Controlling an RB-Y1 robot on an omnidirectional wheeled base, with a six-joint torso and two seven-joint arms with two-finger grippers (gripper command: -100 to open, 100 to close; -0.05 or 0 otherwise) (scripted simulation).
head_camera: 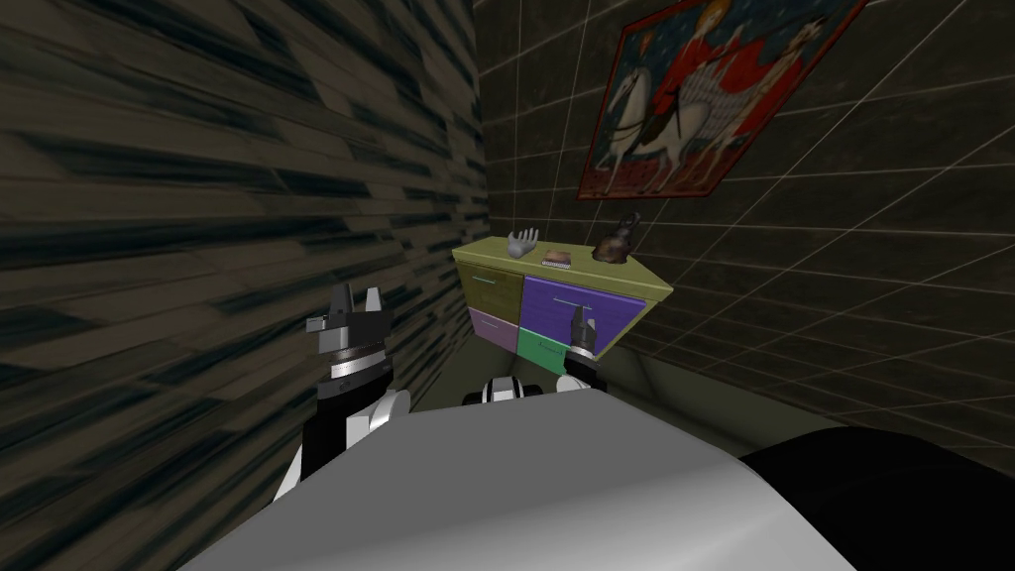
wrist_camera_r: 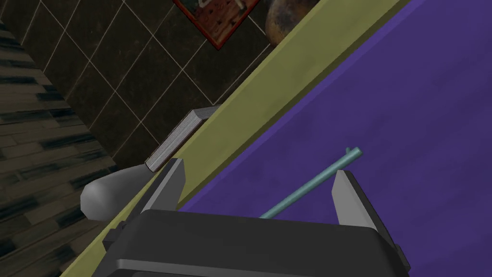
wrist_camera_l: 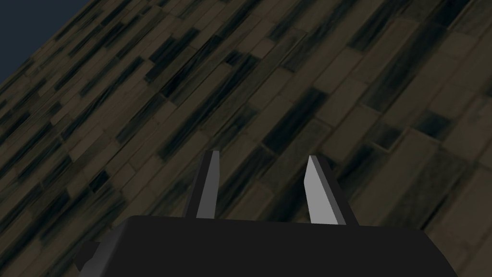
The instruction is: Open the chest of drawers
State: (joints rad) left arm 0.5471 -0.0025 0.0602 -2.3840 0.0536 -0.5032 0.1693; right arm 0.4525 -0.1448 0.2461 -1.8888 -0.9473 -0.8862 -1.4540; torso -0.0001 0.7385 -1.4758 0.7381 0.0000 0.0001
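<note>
Right gripper (wrist_camera_r: 258, 169), fingers spread and empty, poised at the purple drawer (wrist_camera_r: 384, 96) of the chest of drawers (head_camera: 493, 287) — its teal bar handle (wrist_camera_r: 312, 182) slanting across the gap between them — while the left gripper (head_camera: 358, 289) hangs open by the wall (head_camera: 198, 198).

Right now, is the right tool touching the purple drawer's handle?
Cannot tell. In the right wrist view the handle runs between the right tool's open fingers, close by one tip, with no plain gap or contact.
</note>
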